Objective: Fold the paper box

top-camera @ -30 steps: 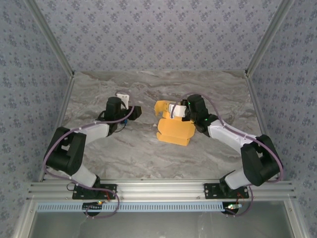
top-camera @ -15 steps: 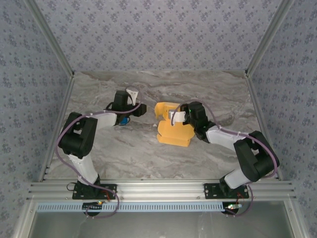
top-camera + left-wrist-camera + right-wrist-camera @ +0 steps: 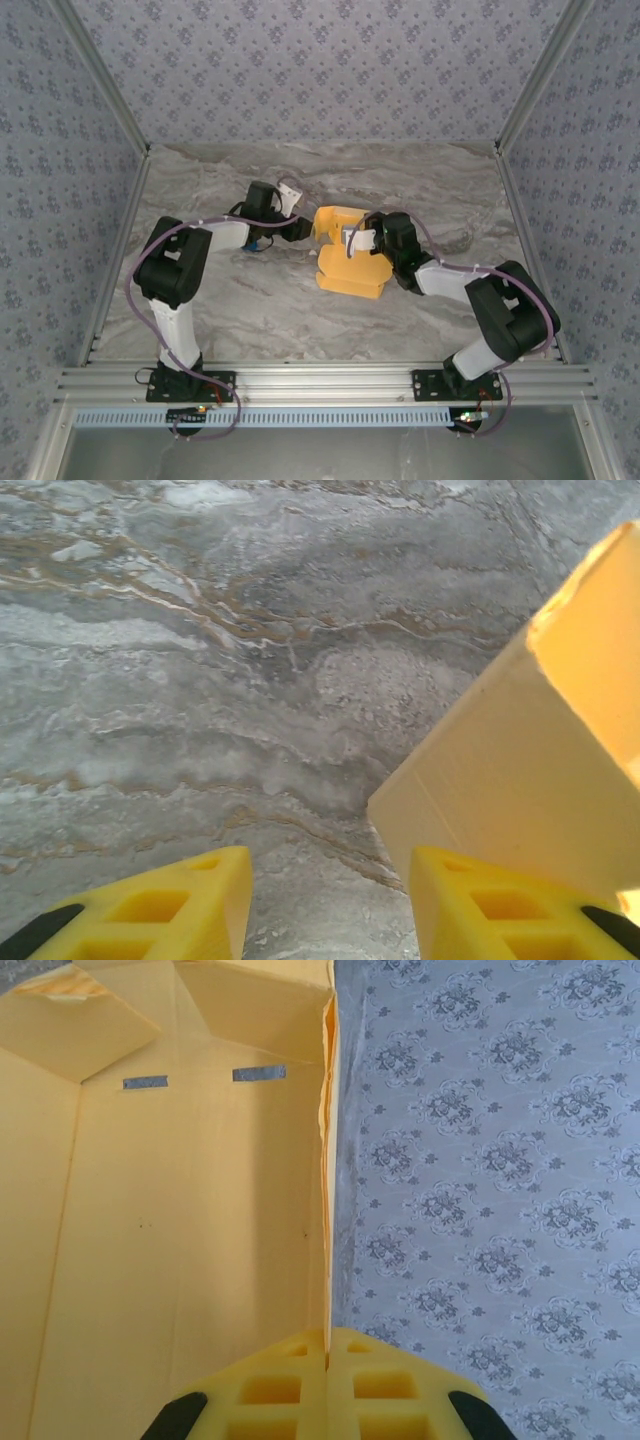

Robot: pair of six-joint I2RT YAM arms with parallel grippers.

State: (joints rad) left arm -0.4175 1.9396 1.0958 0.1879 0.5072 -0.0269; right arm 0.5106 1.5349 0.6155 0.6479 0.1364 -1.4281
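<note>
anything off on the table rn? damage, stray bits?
Nothing damaged or spilled. The box is only half-folded, one wall pinched by the shut right gripper. One stray: a tiny blue thing by the left arm.

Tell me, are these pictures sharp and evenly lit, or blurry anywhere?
Left wrist: the paper box glares bright on its upper face, the near fingers look soft. Right wrist: crisp, evenly lit. Top external: even light, faint shadows under the arms.

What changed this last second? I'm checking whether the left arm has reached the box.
The left arm swung right, bringing its open jaws up beside the paper box, not gripping. The right jaws stayed shut on the box's edge; the box stayed put.
</note>
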